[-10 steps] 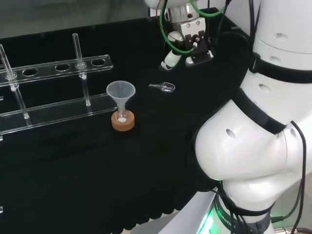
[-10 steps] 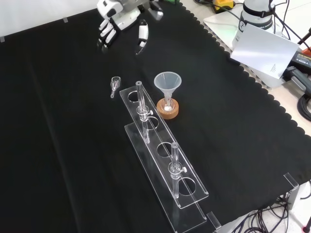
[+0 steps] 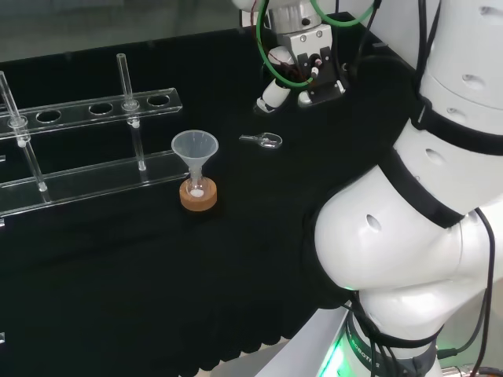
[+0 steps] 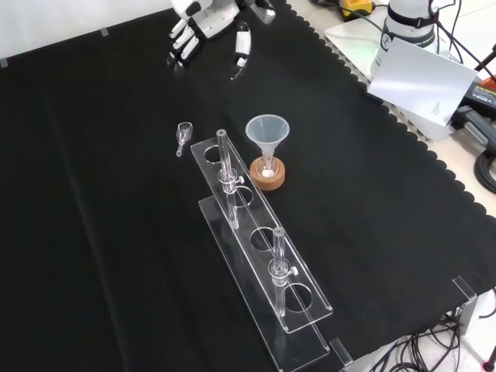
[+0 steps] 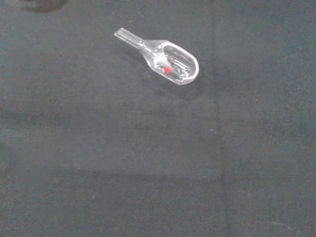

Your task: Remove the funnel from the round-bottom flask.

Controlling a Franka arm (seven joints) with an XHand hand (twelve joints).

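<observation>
The funnel (image 4: 267,133) is seen well apart from the hand (image 4: 208,23), fingers (image 4: 180,44) spread (nothing held); a red speck in the scoop (image 5: 168,60) is shown by the wrist view.

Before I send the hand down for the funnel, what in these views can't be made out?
- Flask: front and head views, too small and clear, sunk in the cork ring; its shape and contents can't be read.
- Hand: front view, top edge cuts off the palm; head view, the top edge cuts off the wrist above it.
- Scoop: wrist view, a red speck inside, too small to identify.
- Funnel: stem tip hidden inside the flask.
</observation>
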